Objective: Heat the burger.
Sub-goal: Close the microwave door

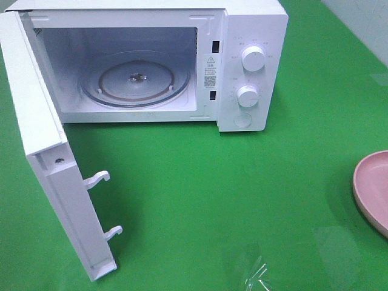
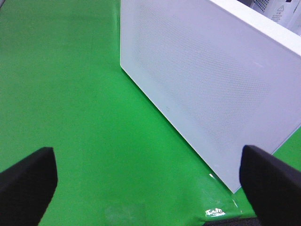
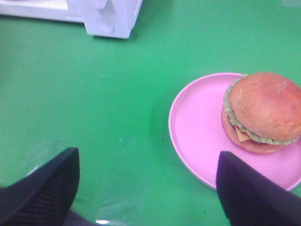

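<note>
The burger shows only in the right wrist view, with a glossy brown bun, green lettuce and yellow cheese. It sits off-centre on a round pink plate. My right gripper is open a short way back from the plate, touching neither plate nor burger. My left gripper is open over the green cloth, facing the white outer face of the microwave door. Neither gripper shows in the exterior high view, where only the plate's rim peeks in at the right edge.
The white microwave stands at the back with its door swung wide to the left and two latch hooks sticking out. Inside is a bare glass turntable. A crinkled clear film lies near the front edge.
</note>
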Robot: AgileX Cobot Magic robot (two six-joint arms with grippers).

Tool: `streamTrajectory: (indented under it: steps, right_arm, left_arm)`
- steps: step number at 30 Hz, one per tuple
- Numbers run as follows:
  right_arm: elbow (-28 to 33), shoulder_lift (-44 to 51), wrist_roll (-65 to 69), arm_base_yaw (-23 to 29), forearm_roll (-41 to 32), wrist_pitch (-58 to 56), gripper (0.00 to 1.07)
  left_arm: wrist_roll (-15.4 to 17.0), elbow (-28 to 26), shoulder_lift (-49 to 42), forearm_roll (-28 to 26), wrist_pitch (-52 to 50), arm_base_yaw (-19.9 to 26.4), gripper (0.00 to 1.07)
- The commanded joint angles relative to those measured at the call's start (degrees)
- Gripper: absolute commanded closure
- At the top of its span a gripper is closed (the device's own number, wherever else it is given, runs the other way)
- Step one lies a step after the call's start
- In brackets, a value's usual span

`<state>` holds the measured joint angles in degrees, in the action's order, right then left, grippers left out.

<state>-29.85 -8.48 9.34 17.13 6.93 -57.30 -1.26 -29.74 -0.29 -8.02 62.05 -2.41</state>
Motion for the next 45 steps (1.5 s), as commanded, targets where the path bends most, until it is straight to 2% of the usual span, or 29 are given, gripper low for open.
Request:
streamTrajectory:
  steps: [1, 2, 4, 6, 12, 45]
  right_arm:
    - [1.43, 6.19, -3.55, -4.35, -3.72, 2.29, 0.31]
    - [1.43, 6.19, -3.55, -4.35, -3.72, 2.29, 0.31]
    - [1.43, 10.03, -4.98, -8.19, -4.87, 2.29, 0.31]
    - [1.43, 10.31, -5.16, -9.74, -4.93, 2.29, 0.31]
    - [1.43, 10.31, -4.98, -11.86, -4.93, 2.29, 0.31]
    - [1.43, 10.26, -4.93, -11.92, -4.93, 2.29, 0.31]
  left_arm:
    - [-0.06, 0.23, -0.97, -0.34, -0.86, 0.00, 0.09]
    - [-0.06, 0.23, -0.97, -0.34, -0.86, 0.00, 0.09]
    - [-0.06, 0.23, -0.97, -0.34, -0.86, 0.00, 0.09]
    - [-0.06, 0.23, -0.97, -0.34, -0.86, 0.00, 0.09]
    - [-0.06, 0.23, -0.86, -0.40, -0.86, 0.00, 0.09]
    - [-0.06, 0.23, -0.86, -0.40, -0.86, 0.00, 0.09]
